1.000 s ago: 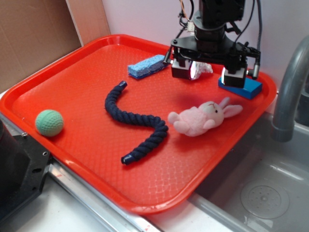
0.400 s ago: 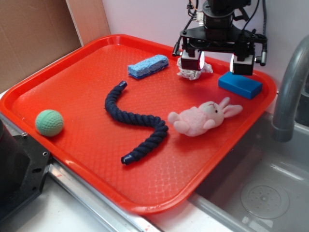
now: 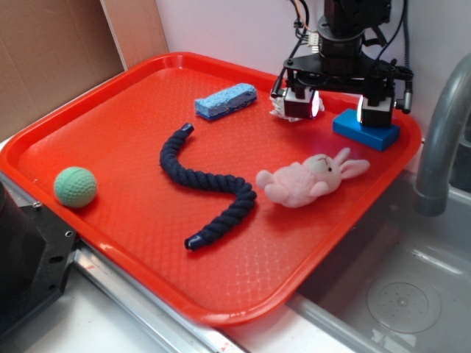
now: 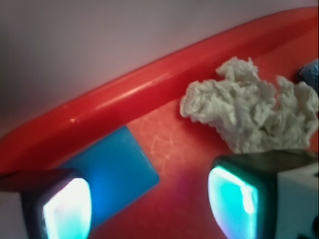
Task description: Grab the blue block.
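Observation:
The blue block [image 3: 366, 132] lies flat at the far right corner of the red tray [image 3: 110, 125], just behind the pink bunny [image 3: 309, 176]. My gripper [image 3: 337, 108] hangs open and empty above the tray, its jaws wide apart. One finger stands over the block, the other over a crumpled white wad [image 3: 283, 109]. In the wrist view the block [image 4: 117, 172] lies partly under the left finger [image 4: 67, 209], the wad [image 4: 249, 109] lies beyond the right finger [image 4: 234, 201], and bare tray shows between them.
On the tray also lie a pale blue sponge [image 3: 226, 100], a dark navy rope [image 3: 206, 187] and a green ball [image 3: 75, 186]. The tray's raised rim [image 4: 124, 94] runs just behind the block. A grey tap [image 3: 441, 140] and a sink stand to the right.
My gripper rose off the tray, shifted right and toward the back, then came down a little over the block. The objects have not moved.

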`<state>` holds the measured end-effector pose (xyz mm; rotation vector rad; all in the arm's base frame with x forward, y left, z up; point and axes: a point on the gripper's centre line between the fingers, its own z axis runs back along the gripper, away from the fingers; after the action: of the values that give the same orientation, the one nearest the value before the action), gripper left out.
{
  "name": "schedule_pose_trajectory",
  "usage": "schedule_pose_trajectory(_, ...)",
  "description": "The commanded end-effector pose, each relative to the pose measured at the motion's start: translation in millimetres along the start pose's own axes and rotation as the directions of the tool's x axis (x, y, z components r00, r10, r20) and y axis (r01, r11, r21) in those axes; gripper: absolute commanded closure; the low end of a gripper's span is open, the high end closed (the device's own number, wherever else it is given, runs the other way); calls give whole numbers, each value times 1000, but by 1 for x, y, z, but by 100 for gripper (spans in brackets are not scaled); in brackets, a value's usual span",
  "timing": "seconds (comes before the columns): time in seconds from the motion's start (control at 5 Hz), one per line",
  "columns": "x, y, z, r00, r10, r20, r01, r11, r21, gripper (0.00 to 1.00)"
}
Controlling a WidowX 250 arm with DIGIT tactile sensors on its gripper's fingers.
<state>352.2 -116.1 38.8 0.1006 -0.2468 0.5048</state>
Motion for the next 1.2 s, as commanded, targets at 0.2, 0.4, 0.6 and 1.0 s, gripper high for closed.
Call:
schedule_pose_trajectory(0.2,6,6,-3,999,-16,-31,14,999,-50,0)
schedule_pose_trajectory(0.4,-25,27,11,994,-16,-108,7,996,-86,0)
schedule_pose_trajectory(0.6,-47,43,34,993,-45,-112,35,995,-94,0)
schedule_pose_trajectory(1.0,-41,42,66,965,-261,17,261,955,-138,0)
